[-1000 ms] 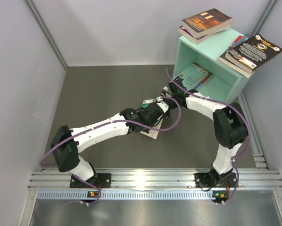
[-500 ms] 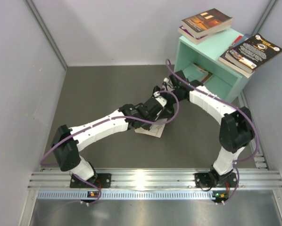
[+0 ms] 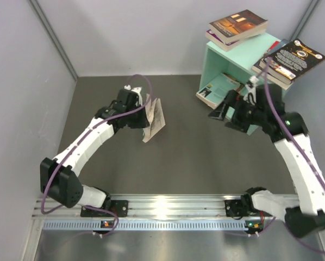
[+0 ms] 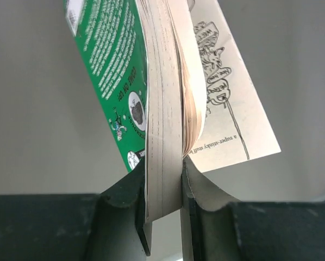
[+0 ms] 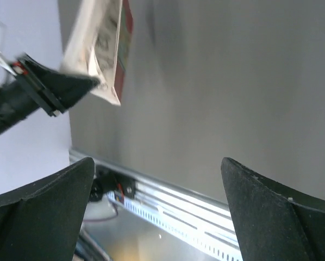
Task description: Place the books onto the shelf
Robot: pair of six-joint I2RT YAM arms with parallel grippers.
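Partly done: teal book point(image 3: 219, 89) inside the shelf point(image 3: 264, 99), stacks point(image 3: 237, 27) on its top. Clamped in left gripper point(image 4: 163, 179), green book point(image 4: 161, 109), well apart from shelf and not yet placed. Right gripper point(image 3: 226, 112) spread wide, empty.

Dark grey matte worktop point(image 3: 206, 168), pale grey walls point(image 3: 151, 38) on left, back and right, slanted metal corner strut point(image 3: 52, 39), slotted aluminium rail point(image 3: 173, 205) along near edge, soft glare at middle

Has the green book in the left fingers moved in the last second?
Yes. The green book, pinched by the left gripper, has gone left and toward the back wall, away from the shelf.
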